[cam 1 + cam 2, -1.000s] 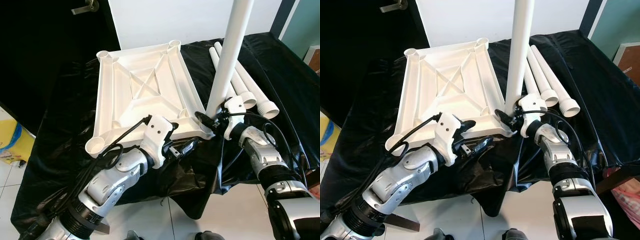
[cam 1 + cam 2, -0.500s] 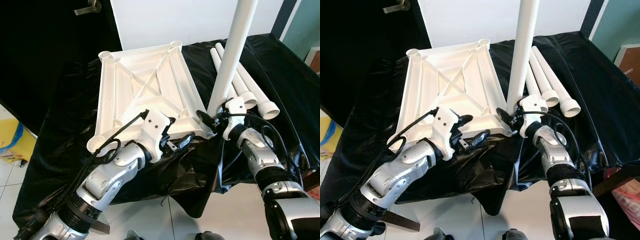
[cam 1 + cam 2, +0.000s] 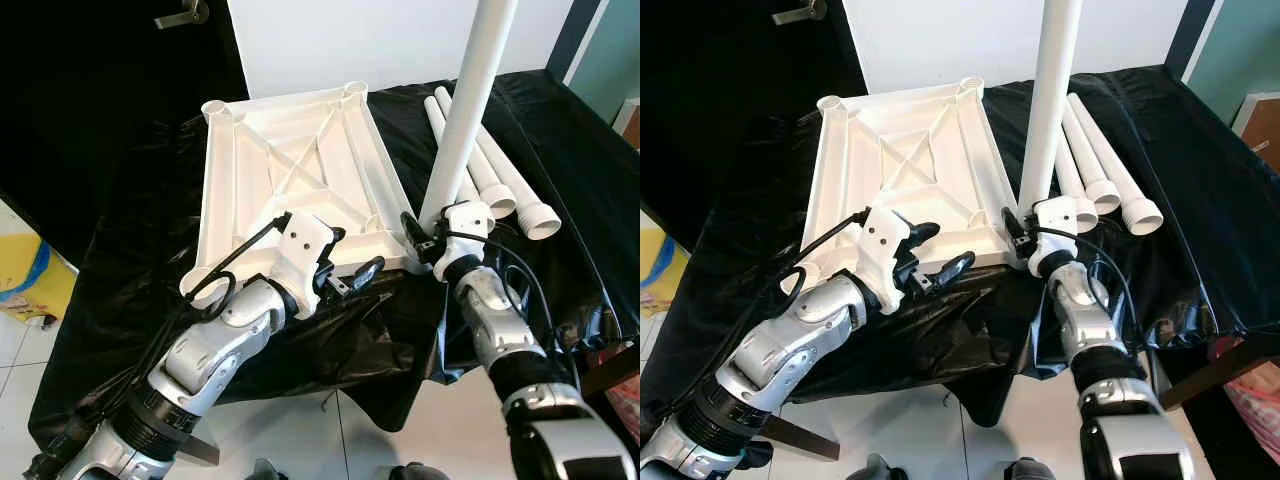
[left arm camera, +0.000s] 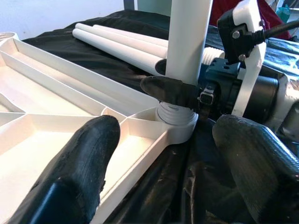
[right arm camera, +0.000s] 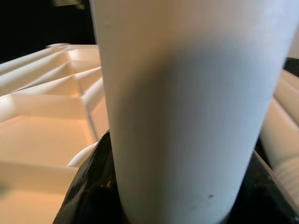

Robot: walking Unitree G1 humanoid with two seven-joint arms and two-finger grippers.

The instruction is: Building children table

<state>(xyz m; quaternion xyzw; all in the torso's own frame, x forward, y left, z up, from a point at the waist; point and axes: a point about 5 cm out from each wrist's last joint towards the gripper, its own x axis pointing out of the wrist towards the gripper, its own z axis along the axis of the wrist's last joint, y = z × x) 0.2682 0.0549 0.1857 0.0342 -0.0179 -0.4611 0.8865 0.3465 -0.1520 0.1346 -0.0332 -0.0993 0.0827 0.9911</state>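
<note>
Tabletop [image 3: 290, 175] lies upside down on the black-covered bench. Right gripper [image 3: 420, 232] is clamped on the upright leg [image 3: 462, 110] in the near right corner socket. Left gripper [image 3: 348, 270], fingers apart, straddles the near edge. Risk: tilted leg jams or pops out.
</note>
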